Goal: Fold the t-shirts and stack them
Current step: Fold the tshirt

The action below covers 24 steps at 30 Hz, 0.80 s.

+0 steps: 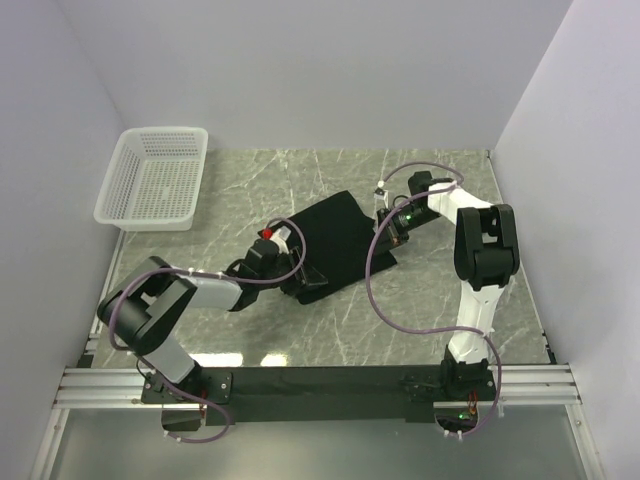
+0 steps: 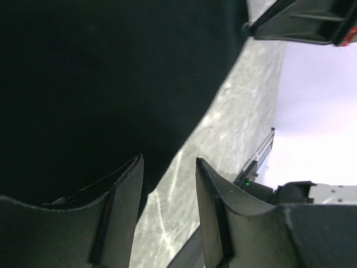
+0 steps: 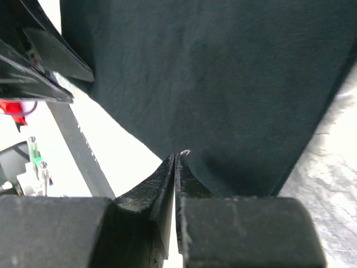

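Observation:
One black t-shirt (image 1: 335,235) lies partly folded in the middle of the marble table. No logo shows. My left gripper (image 1: 300,272) is at the shirt's near left edge. In the left wrist view it (image 2: 167,164) is open: one finger (image 2: 125,206) lies over the cloth's edge (image 2: 100,89), and bare marble shows in the gap. My right gripper (image 1: 393,232) is at the shirt's right edge. In the right wrist view its jaws (image 3: 177,157) are pressed together on the hem of the black cloth (image 3: 212,72).
A white mesh basket (image 1: 155,178) stands at the far left of the table, with nothing visible in it. White walls close in the table on three sides. A black rail (image 1: 320,380) with the arm bases runs along the near edge. Purple cables loop off both arms.

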Tool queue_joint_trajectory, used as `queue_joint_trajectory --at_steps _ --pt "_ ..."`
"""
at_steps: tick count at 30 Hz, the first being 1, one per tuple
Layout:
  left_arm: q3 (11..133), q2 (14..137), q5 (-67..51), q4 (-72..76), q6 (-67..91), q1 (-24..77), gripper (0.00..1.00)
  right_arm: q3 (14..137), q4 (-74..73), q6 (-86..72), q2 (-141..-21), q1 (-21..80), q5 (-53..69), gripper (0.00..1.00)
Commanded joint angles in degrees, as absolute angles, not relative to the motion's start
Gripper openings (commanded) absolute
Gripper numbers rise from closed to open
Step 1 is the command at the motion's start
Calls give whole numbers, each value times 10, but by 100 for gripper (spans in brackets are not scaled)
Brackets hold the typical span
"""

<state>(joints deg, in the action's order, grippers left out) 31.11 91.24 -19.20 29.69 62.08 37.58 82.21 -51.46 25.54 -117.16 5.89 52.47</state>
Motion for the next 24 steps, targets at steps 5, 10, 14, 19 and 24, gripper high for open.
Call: queue_joint_trajectory --at_steps 5,10,14,19,24 --pt "271 919 -178 345 641 391 47 815 -444 169 -1191 58 447 3" --pt "230 874 -160 321 643 398 47 806 -411 135 -1201 58 419 3" --pt "214 868 -156 304 638 398 48 808 -404 125 -1208 57 415 2" --pt "221 803 -124 270 611 399 51 816 -417 141 -1194 57 427 3" --pt "260 671 -47 163 570 399 54 822 -460 192 -1132 40 456 6"
